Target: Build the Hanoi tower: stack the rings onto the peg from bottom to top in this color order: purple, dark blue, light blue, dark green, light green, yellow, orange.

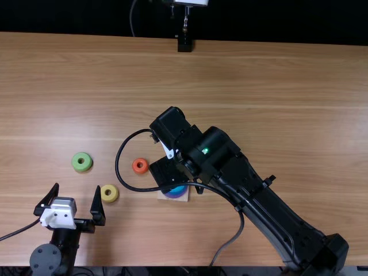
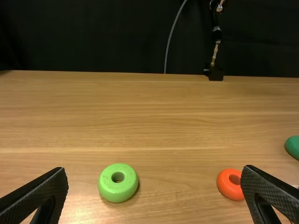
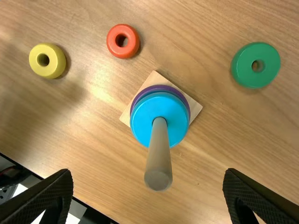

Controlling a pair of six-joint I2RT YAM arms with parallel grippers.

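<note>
High over the wooden base, my right gripper (image 1: 165, 172) partly covers the tower. Its fingers are open in the right wrist view, gripper (image 3: 148, 174), with the upright peg (image 3: 159, 158) between them, untouched. Around the peg lie a purple ring (image 3: 188, 108), a thin darker blue edge and the light blue ring (image 3: 140, 122) on top. Loose on the table are the dark green ring (image 3: 255, 65), orange ring (image 1: 140, 165), yellow ring (image 1: 109, 193) and light green ring (image 1: 81, 161). My left gripper (image 1: 77, 190), also (image 2: 156, 173), stands open and holds nothing, left of the yellow ring.
The right arm and its looped cable stretch across the middle of the table (image 1: 276, 86). A black stand (image 1: 184, 43) is at the far edge. The yellow ring lies close to the left gripper's right finger.
</note>
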